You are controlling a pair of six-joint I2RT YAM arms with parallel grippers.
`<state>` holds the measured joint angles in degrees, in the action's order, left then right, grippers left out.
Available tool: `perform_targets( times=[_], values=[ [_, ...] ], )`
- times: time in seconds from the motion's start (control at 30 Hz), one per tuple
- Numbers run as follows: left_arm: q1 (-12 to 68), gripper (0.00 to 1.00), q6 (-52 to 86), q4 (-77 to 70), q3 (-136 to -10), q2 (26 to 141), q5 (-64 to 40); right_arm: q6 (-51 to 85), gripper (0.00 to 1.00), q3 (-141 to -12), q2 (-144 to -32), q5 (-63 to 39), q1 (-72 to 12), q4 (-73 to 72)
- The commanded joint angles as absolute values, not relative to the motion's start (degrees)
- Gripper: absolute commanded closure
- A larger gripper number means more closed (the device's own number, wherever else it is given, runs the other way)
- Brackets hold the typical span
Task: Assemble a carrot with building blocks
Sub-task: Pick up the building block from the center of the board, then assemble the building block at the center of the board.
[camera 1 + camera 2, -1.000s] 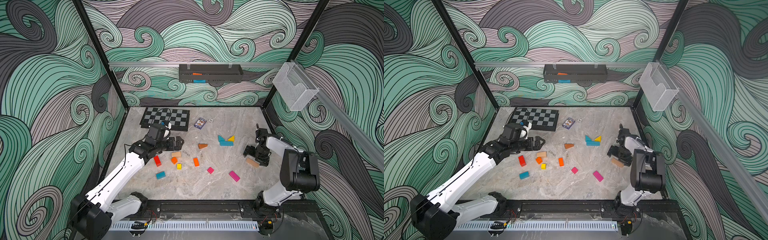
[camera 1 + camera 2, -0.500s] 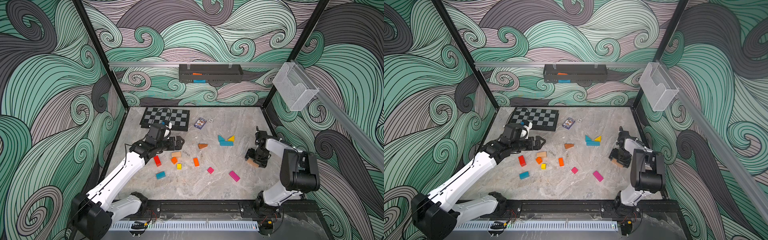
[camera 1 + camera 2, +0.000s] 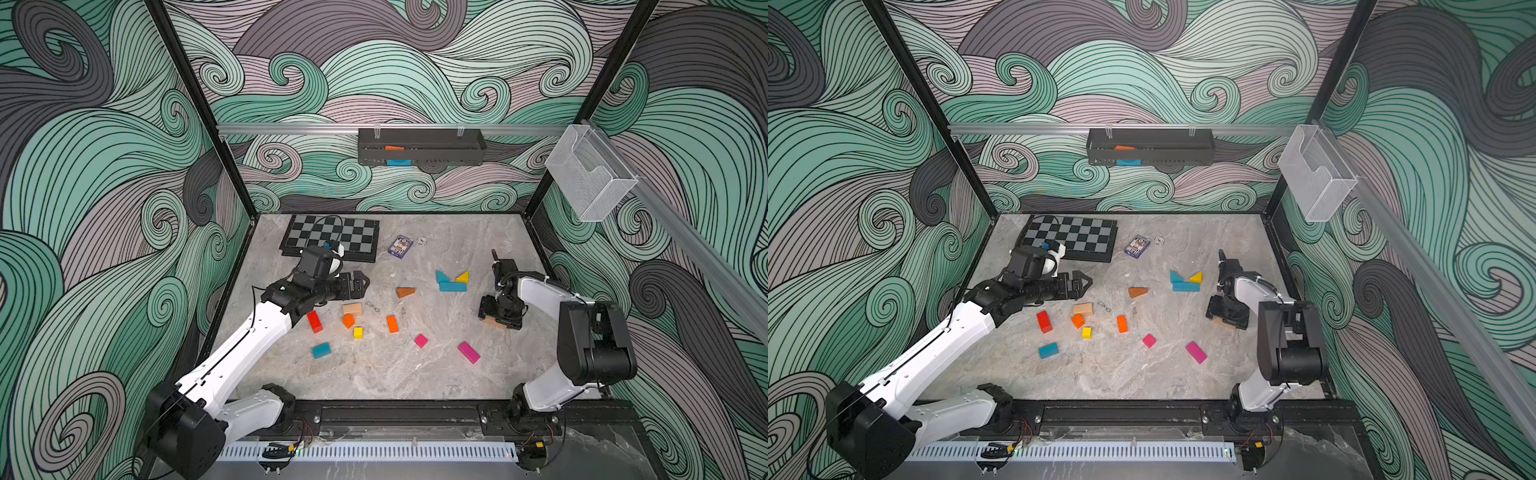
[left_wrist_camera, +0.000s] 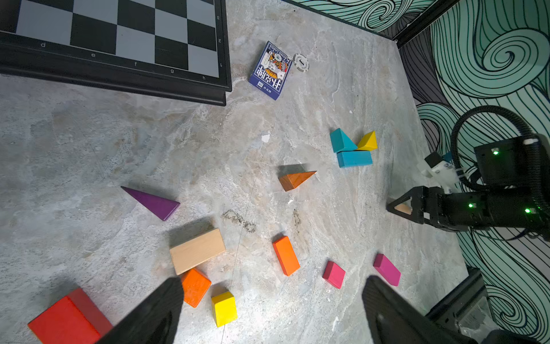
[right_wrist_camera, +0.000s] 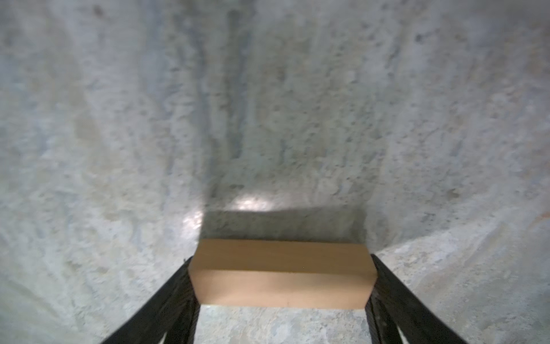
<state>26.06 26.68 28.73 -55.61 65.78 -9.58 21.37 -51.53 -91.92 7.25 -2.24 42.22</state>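
Right gripper (image 5: 282,287) pinches a beige block (image 5: 279,262) by its ends, right side of table (image 3: 374,374), possibly just off it. Left gripper (image 3: 360,286) spread wide above scattered blocks (image 3: 392,323), near chessboard (image 3: 332,237).

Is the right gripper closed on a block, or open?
Closed: the right gripper clamps the beige block by both ends, seen in its wrist view.

A grey marbled table (image 3: 415,374) sits inside walls printed with teal, grey and mauve swirls. A black-and-grey chessboard (image 3: 332,239) lies flat at the back left corner. Just right of it lies a small purple card box (image 3: 400,246), with a white poker chip (image 3: 422,240) just beside it. On the back wall, a metal rail (image 3: 291,129) carries a black tray (image 3: 419,145). A white wire-mesh basket (image 3: 590,178) hangs on the right wall.
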Motion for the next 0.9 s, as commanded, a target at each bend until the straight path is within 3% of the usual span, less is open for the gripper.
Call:
perform_targets(
  times=[0.0,0.27,0.87],
  values=[
    [26.35,0.05,27.42,27.97,-58.47,66.85,-9.59,18.28,0.40,-55.23,-90.52,8.61,-6.23,43.17],
    [26.39,0.05,28.13,28.31,-61.98,69.61,-11.28,17.38,0.39,-61.13,-96.75,9.09,-15.84,42.63],
    [26.39,0.05,27.61,30.76,-64.07,70.50,-12.42,19.82,0.38,-70.26,-108.71,10.39,-18.50,38.75]
  ],
)
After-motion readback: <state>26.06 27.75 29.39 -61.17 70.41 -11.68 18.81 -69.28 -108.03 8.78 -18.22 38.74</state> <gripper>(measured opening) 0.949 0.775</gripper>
